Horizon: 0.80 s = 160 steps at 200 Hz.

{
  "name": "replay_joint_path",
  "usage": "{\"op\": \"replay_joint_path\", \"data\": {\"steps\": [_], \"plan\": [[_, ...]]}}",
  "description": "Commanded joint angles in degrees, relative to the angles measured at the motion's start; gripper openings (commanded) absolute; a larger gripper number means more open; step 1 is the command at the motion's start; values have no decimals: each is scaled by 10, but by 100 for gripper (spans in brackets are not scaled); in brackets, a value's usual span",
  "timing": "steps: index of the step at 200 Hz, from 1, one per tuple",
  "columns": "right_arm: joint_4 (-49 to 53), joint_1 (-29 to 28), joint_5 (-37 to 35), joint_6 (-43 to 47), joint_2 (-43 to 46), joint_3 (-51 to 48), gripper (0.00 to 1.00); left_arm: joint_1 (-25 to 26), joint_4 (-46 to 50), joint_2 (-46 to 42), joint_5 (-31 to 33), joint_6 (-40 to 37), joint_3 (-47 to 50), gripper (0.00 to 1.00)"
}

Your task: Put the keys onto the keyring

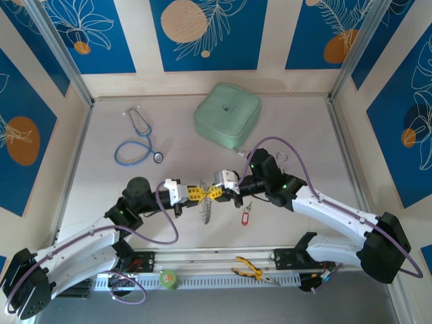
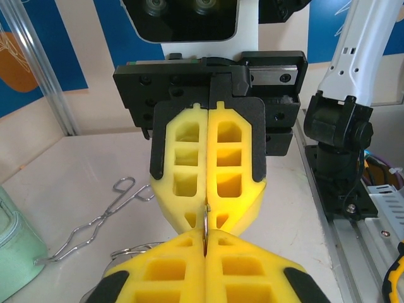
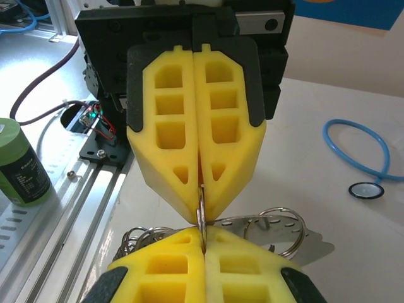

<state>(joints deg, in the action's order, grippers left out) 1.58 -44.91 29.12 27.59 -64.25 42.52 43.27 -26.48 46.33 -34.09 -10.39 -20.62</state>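
- Cream tabletop (image 1: 304,135) was fenced by aluminium posts on the left and right, with a slotted aluminium rail (image 1: 202,258) along the near edge.
- Yellow-handled pliers (image 1: 253,270) and a green jar lay on that rail.
- Open room: bare table at the far right and the near left.
- A mint-green square zip case (image 1: 227,115) sat far centre and a blue-tubed stethoscope (image 1: 138,143) far left, both well apart from the grippers.
- Left gripper (image 1: 201,194) and right gripper (image 1: 210,194) met tip to tip at mid-table.
- Both pairs of yellow fingers (image 2: 233,183) were clenched, each nipping the same thin silvery wire keyring (image 3: 201,211) edge-on.
- A bunch of small metal pieces lay on the table, well below the tips. Ring loops and a flat metal piece lay on the table beneath. Single keys in the bunch were too small to tell.
- A small key with a red oblong tag (image 1: 246,218) lay flat on the table, just right of the bunch and apart from it.
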Motion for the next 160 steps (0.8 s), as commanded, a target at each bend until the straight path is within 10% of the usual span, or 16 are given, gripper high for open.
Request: {"op": "replay_joint_path", "data": {"steps": [1, 95, 160], "plan": [[39, -4, -43, 20, 4, 23, 24, 2, 23, -7, 13, -16, -17, 0], [141, -26, -101, 87, -18, 85, 26, 3, 215, 9, 15, -116, -114, 0], [128, -27, -77, 75, -25, 88, 1, 3, 217, 14, 15, -119, -121, 0]]}}
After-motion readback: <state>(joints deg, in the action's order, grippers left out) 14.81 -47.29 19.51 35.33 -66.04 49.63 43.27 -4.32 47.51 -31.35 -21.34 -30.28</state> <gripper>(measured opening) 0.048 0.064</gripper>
